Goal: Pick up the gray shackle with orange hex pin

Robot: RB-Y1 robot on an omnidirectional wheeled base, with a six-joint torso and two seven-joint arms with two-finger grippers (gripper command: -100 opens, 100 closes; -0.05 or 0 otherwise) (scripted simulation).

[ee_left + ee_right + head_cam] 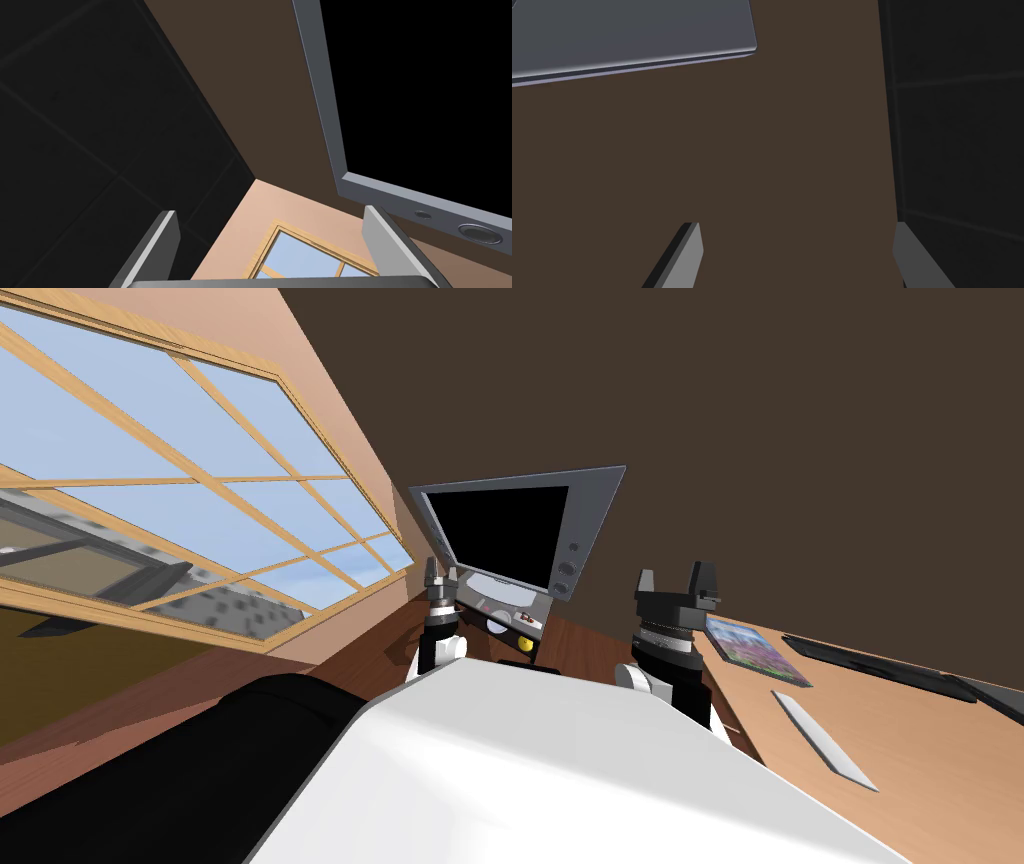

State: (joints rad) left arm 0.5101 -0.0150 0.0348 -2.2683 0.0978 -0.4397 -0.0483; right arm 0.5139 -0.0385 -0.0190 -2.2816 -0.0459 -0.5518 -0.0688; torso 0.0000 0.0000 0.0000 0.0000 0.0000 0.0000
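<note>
**Figure.** Head view of a reddish-brown floor and a grey monitor [510, 533] on a small grey-topped stand. A cluster of small items lies at the monitor's foot. The shackle [522, 618] is judged to be the small grey piece with reddish-orange marks, which sits just beside a white round object [497, 626] and a yellow object [524, 642]. It is too small here to make out the bow or the pin.

The left tool [440, 576] is raised near this cluster, on the window side of the monitor. The right tool [677, 580] is raised well apart from it on the monitor's other side, near a colourful flat book [755, 650]. In the wrist views the left fingers [161, 245] and the right fingers [688, 250] stand wide apart with nothing between them. Both tools point up and away from the floor.

**Handling (judgement).** The shackle is probably rigid, dense for its size and not fragile, with smooth rounded surfaces on which thin blades may slip. The likeliest secure hold is across the two straight legs close to the pin, so that the pin acts as a stop, rather than on the curved crown. The left tool is the nearer and would first have to turn downward
</note>
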